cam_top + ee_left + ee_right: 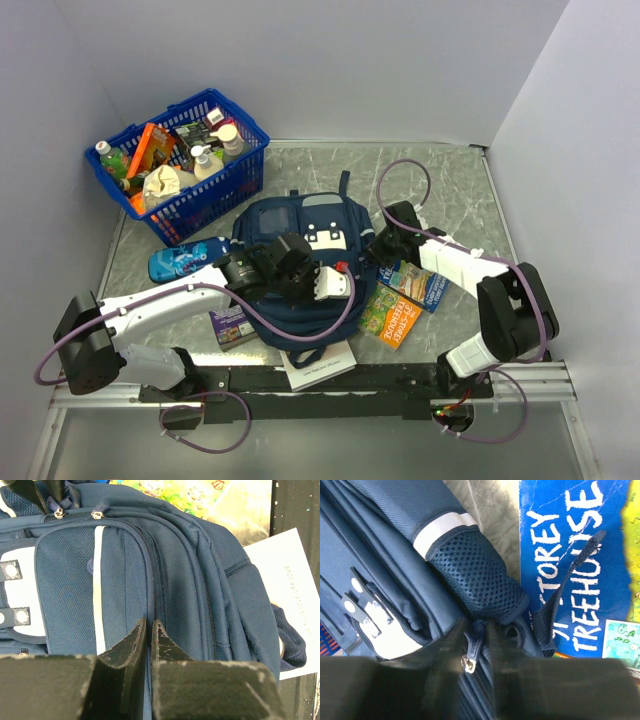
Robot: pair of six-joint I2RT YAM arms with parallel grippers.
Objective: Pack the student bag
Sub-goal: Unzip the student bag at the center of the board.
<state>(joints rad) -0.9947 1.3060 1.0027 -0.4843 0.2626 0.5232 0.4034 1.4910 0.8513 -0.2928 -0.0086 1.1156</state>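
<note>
The navy student bag (285, 222) lay flat near the middle of the marbled grey table (455, 185), front panel up, with both robot arms reaching onto it. The left gripper (149, 626) rested on the bag's front beside a zip seam, its two dark fingers (131, 642) pressed almost tip to tip. Whether any fabric was caught between them could not be told. On the bag's right edge, just below the mesh side pocket (475, 575), the right gripper (475, 629) stood with its jaws a little apart and a metal zip pull (468, 658) between them, though the blurred wrist view did not show whether the pull was actually pinched. A blue Treehouse book (570, 570) lay on the table touching the bag's right side, with a green-covered book (390, 315) just beside it, nearer the arm bases. A white booklet (320, 365) was partly tucked under the bag's near edge, a purple book (232, 325) lay at its left under the left arm, and a blue pencil case (185, 262) sat beside it, between the bag and a blue plastic basket (218, 195) in the far left corner that was crowded with bottles and packets.
</note>
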